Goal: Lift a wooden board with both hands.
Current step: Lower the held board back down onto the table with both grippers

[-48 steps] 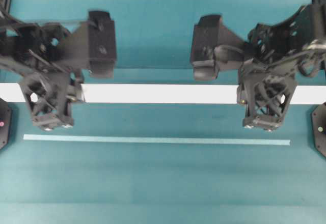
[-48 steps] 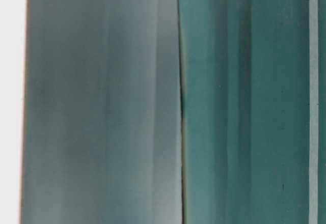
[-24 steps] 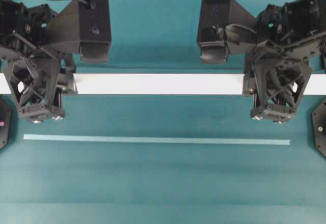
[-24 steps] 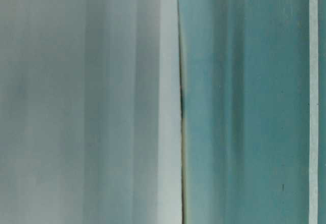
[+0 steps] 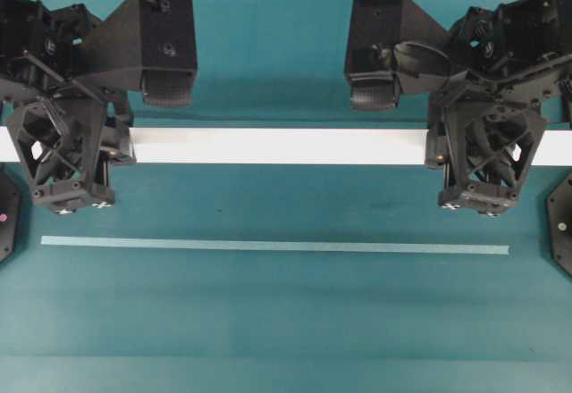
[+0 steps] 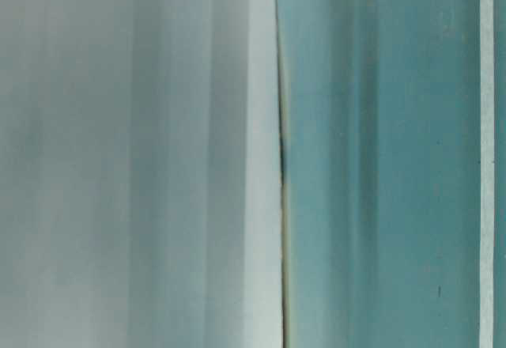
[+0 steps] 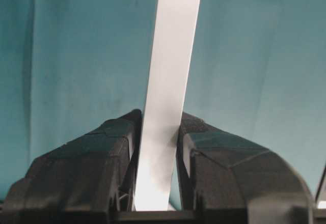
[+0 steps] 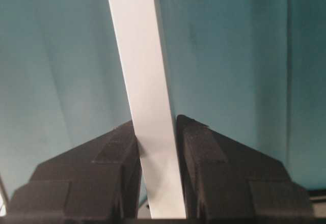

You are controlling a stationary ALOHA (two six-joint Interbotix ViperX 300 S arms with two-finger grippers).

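Note:
The wooden board (image 5: 277, 146) is a long white plank running left to right across the teal table, held off the surface with its shadow just behind it. My left gripper (image 5: 89, 147) is shut on its left part and my right gripper (image 5: 465, 147) on its right part. In the left wrist view the board (image 7: 173, 56) passes between the black fingers, and the gripper (image 7: 159, 127) presses it from both sides. The right wrist view shows the same grip: the board (image 8: 140, 56) runs through the gripper (image 8: 155, 127). Both board ends are out of the overhead view.
A thin pale teal strip (image 5: 268, 246) lies on the table in front of the board. Black round bases sit at the left edge (image 5: 4, 214) and the right edge (image 5: 561, 228). At table level a blurred pale surface (image 6: 142, 158) fills the left half.
Both grippers have carried the board up and toward the back of the overhead view over the last second. Since half a second ago they have barely moved.

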